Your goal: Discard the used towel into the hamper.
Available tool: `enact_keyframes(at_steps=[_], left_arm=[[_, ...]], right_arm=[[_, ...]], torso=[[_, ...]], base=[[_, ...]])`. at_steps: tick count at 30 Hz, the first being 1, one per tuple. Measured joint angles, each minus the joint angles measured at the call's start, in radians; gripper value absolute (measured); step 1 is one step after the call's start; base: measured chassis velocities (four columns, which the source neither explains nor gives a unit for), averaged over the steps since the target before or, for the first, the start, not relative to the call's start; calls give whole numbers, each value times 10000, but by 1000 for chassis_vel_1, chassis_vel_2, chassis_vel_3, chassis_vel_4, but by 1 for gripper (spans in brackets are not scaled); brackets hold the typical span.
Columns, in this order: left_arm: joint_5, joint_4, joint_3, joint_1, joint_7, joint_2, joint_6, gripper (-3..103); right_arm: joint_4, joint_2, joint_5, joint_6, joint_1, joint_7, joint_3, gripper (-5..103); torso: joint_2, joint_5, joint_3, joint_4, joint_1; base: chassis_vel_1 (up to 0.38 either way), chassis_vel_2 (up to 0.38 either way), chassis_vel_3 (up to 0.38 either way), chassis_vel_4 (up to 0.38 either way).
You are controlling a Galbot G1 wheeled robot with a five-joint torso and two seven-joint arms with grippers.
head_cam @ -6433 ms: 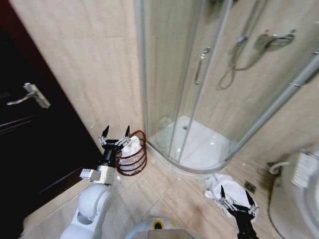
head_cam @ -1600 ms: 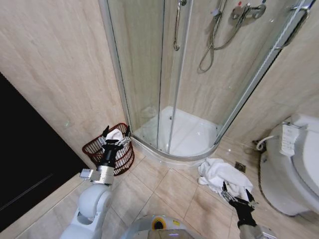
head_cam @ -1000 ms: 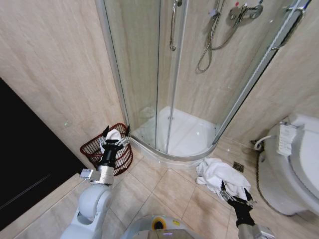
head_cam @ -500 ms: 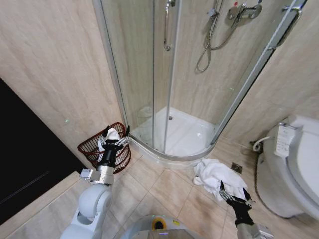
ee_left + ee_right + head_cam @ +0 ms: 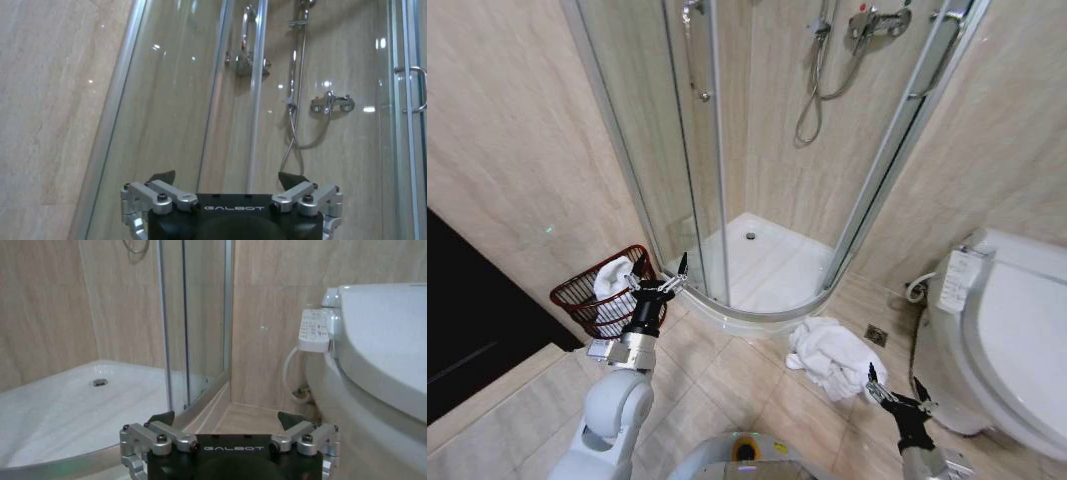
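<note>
One white towel (image 5: 611,274) in the hamper (image 5: 577,302).

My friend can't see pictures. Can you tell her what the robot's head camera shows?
A white towel lies crumpled on the bathroom floor near the open right hand. The open left hand is raised beside the hamper, which holds white cloth.

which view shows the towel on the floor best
The head view: the white towel lies crumpled on the floor tiles between the shower tray and the toilet, just ahead of the right end effector. The right wrist view looks over it at the shower and toilet; the left wrist view faces the shower glass.
</note>
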Motion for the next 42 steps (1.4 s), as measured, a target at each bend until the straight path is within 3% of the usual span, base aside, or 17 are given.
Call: enact_keyframes(at_steps=[14,33,36,42], left_arm=[[0,0,-4,1,-4,2,0,100],[0,0,-4,0,-4,2,0,100],[0,0,-4,0,-4,2,0,100],[0,0,-4,0,-4,1,0,100]], right_arm=[[-335,-4,168,35,373,-467,145,100],[-407,-6,30,-93,482,-463,274,100],[-405,-6,-42,30,483,-483,376,100],[-435,-393,-440,854,785,-1322,1192,100]], torso=[[1,-6,0,2,-1],[2,-7,1,2,-1],[3,-6,1,2,0],[3,-6,2,2,0]], base=[[21,18,-19,-14],[-24,22,27,-18],[0,0,0,0],[0,0,0,0]])
